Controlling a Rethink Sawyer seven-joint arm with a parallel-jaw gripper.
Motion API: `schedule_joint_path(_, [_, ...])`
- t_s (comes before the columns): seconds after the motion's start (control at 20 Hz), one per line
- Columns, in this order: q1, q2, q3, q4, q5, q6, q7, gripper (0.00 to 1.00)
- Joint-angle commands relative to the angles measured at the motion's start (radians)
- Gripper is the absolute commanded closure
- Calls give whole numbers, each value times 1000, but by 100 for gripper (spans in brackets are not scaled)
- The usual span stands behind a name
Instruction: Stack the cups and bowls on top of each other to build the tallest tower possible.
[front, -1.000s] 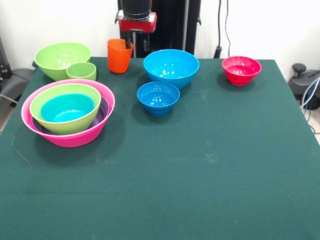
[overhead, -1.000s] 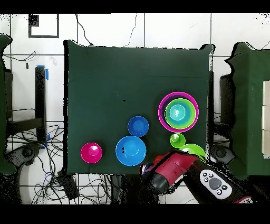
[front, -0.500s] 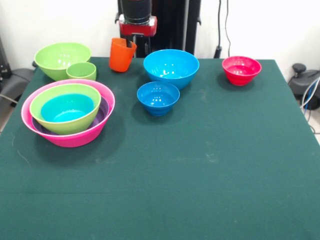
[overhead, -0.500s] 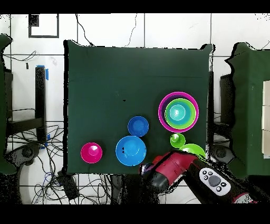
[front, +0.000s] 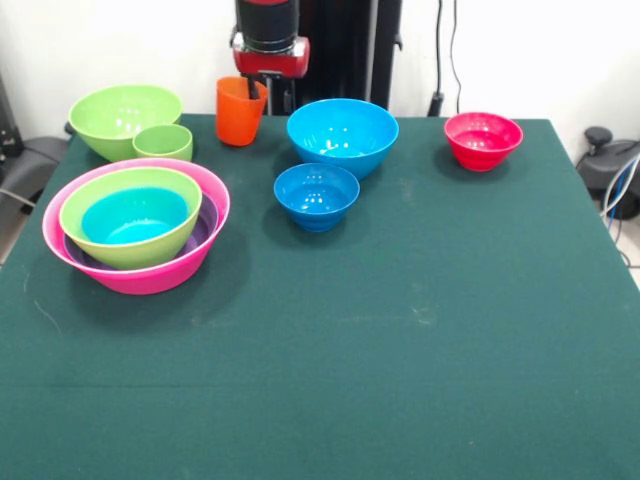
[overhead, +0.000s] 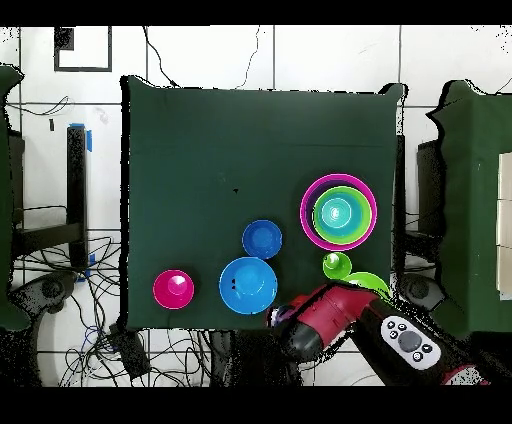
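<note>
Tower (front: 135, 228): I count the wide glossy pink plastic bowl (front: 205, 255) holding purple, lime and blue bowls; four nested.
Loose bowls: big lime (front: 118, 112), big blue (front: 342, 133), small blue (front: 316, 195), small red (front: 483, 138); unstacked.
Cups: orange tumbler (front: 238, 112) and small green tumbler (front: 163, 141) at far edge.
Gripper (front: 262, 92): at the orange tumbler's rim; finger opening and hold, I cannot tell.

a dark green table (overhead: 200, 150) fills the middle. near its right side sits a nested stack: a pink bowl (overhead: 308, 222) holding a lime green bowl (overhead: 355, 230) with a teal-blue bowl (overhead: 336, 212) inside. a small blue bowl (overhead: 262, 239) lies left of it, a larger blue bowl (overhead: 248, 284) below that, and a red bowl (overhead: 173, 289) further left. a small light green cup (overhead: 336, 265) sits under the stack. the red and black arm (overhead: 345, 318) reaches over the bottom edge, partly covering another lime green bowl (overhead: 372, 284).
</note>
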Motion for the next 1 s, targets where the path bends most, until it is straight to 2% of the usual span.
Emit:
schedule_joint_path(0.05, [30,28,-8,-97,-80,-57,-105,100])
schedule_joint_path(0.15, [50,19,-17,-95,-110,-84,-64,100])
schedule_joint_path(0.2, [45,26,-19,-95,-91,-72,-67,100])
schedule_joint_path(0.45, [91,13,-57,-98,-139,-121,20,100])
schedule_joint_path(0.7, [132,4,-94,-102,-146,-150,60,100])
schedule_joint_path(0.75, [115,11,-93,-95,-106,-137,39,100])
schedule_joint_path(0.8, [120,6,-104,-89,-94,-138,50,100])
schedule_joint_path(0.9, [160,-46,-128,-75,-120,-175,96,100])
schedule_joint_path(1.0, [157,-67,-127,-58,-88,-165,69,100])
